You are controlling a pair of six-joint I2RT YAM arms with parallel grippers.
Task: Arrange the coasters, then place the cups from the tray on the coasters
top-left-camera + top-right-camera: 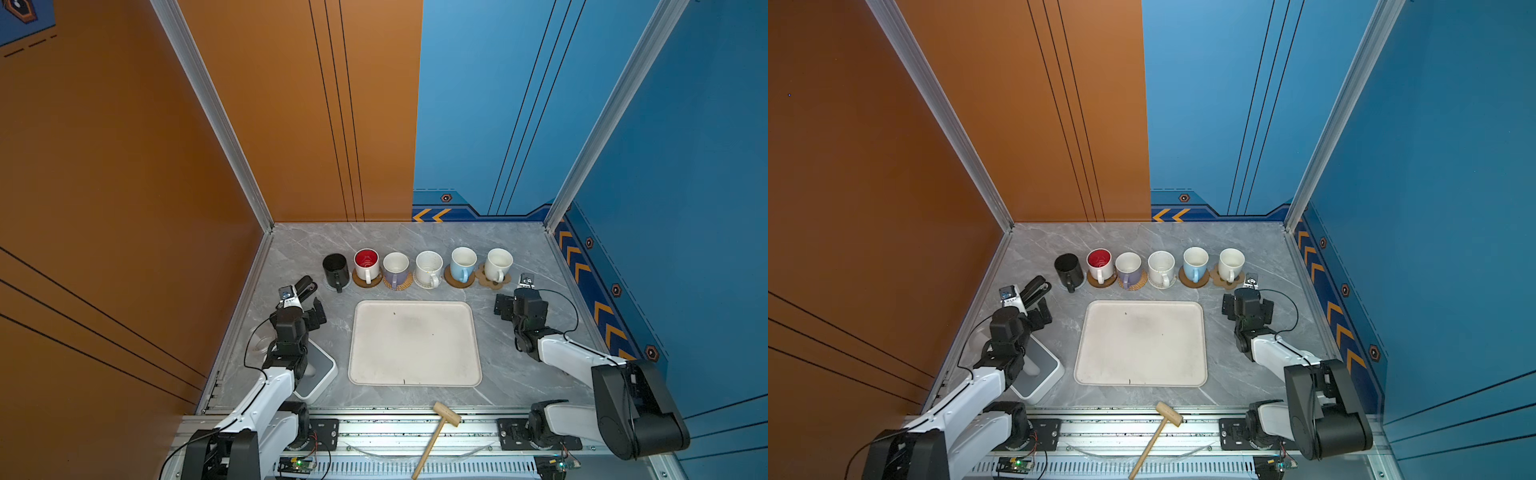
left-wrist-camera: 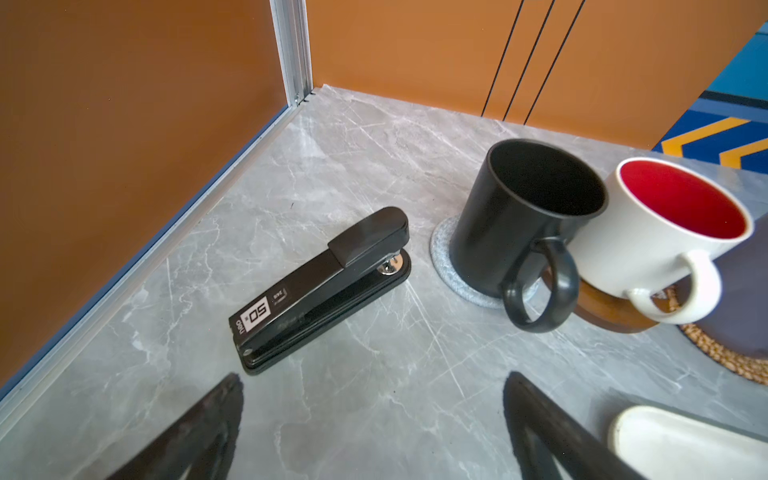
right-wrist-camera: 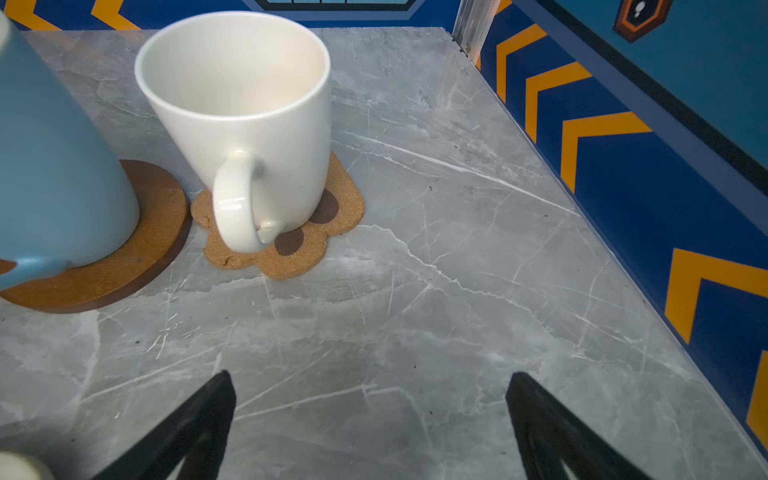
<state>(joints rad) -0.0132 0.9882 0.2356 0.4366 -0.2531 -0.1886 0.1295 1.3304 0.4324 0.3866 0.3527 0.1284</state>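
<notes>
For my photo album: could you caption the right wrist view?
White mug on a paw-shaped coaster beside a blue mug on a brown coaster, fingers open.

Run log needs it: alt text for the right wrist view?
A white mug stands on a paw-shaped coaster, handle toward the camera, beside a blue mug on a round brown coaster. The open right gripper hangs over bare grey table, empty.

6 upright mugs (image 1: 428, 266) in 1 row, each on its own coaster (image 1: 497, 284), cream tray (image 1: 415, 349) just in front
</notes>
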